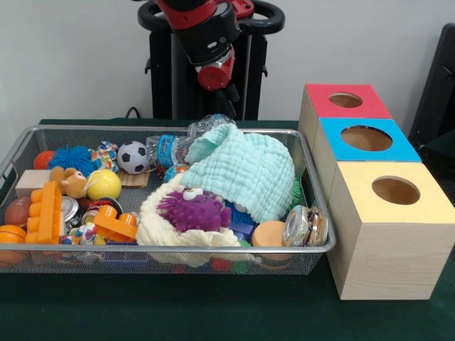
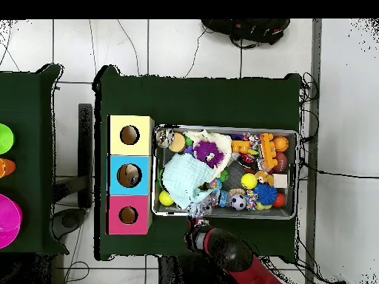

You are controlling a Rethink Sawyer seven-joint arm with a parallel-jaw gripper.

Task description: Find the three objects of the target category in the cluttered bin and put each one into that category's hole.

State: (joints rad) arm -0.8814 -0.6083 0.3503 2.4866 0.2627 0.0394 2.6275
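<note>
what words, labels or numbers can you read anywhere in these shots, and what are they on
No text can be read in either view.
The plastic bottle in the cluttered bin has a blue label; its print is too blurred to read.
The small jar shows a pattern, with no legible words.
The red box, blue box and yellow box carry no markings.

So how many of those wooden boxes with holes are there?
3, in a row beside the bin: the red box farthest from the front camera, the blue box in the middle, the yellow box nearest. No more show in either view.
</note>
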